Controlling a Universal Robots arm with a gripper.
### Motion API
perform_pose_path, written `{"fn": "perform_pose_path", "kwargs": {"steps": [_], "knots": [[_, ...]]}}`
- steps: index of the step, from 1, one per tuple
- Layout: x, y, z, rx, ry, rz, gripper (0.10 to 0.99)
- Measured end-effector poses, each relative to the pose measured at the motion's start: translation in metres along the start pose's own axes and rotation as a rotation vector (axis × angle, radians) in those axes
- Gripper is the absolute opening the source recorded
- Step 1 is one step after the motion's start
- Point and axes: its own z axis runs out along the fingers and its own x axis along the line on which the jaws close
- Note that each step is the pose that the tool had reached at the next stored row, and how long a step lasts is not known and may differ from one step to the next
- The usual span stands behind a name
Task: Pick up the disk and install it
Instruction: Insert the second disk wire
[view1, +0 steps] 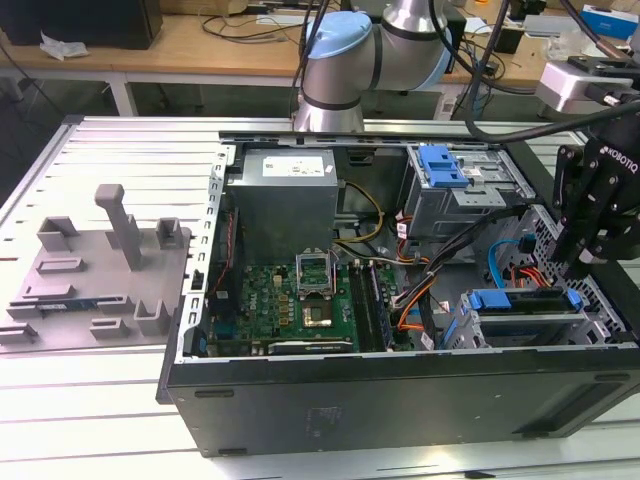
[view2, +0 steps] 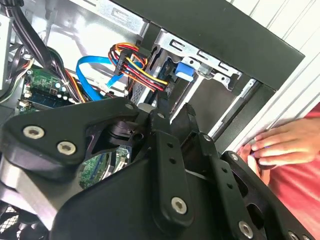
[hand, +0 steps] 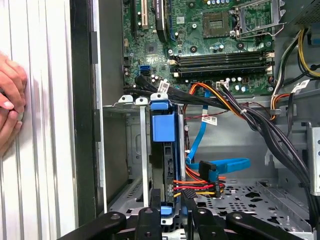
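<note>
Exterior view – open computer case lies on its side on the bench. The hand hangs over the case's corner at the exterior view's right, just above the disk, which sits in the drive bay there with its blue carrier on top. The fingers are partly open.

Second wrist view – black hand linkage in front; blue part of the disk beyond it in the metal bay, near the red-yellow cables. A person's hand rests on the bench by the case wall.

First wrist view – disk upright in the bay, blue carrier facing the camera, just ahead of the hand. Blue cable beside it; motherboard beyond.
</note>
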Motion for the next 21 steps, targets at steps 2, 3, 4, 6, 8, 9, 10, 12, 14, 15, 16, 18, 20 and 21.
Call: {"fn": "perform_pose_path", "kwargs": {"steps": [2, 3, 4, 6, 8, 9, 10, 12, 14, 15, 16, 18, 20, 21], "knots": [[-0.0074, 0.0003, -0.001, 0.001, 0.0152, 0.0, 0.302], [-0.0122, 0.0006, -0.0019, 0.001, 0.0292, 0.001, 0.302], [-0.0197, 0.001, -0.003, 0.002, 0.0479, 0.001, 0.302], [-0.0337, 0.0017, -0.005, 0.003, 0.0766, 0.001, 0.302], [-0.0482, 0.0019, -0.0072, 0.004, 0.1153, 0.003, 0.302], [-0.0507, 0.0012, -0.0068, 0.004, 0.116, 0.005, 0.302], [-0.052, 0.0013, -0.0063, 0.003, 0.1173, 0.007, 0.302], [-0.0566, 0.0015, -0.0059, 0.003, 0.1179, 0.011, 0.302], [-0.0611, 0.0021, -0.0064, 0.002, 0.1216, 0.011, 0.302], [-0.0626, 0.0031, -0.0066, -0.002, 0.1385, 0.01, 0.302], [-0.0631, 0.0041, -0.0066, -0.01, 0.1525, 0.009, 0.302], [-0.0645, 0.0059, -0.0069, -0.022, 0.177, 0.006, 0.302], [-0.0692, 0.0101, -0.0075, -0.024, 0.2011, 0.007, 0.302], [-0.0694, 0.0119, -0.0075, -0.024, 0.2071, 0.007, 0.302]]}}
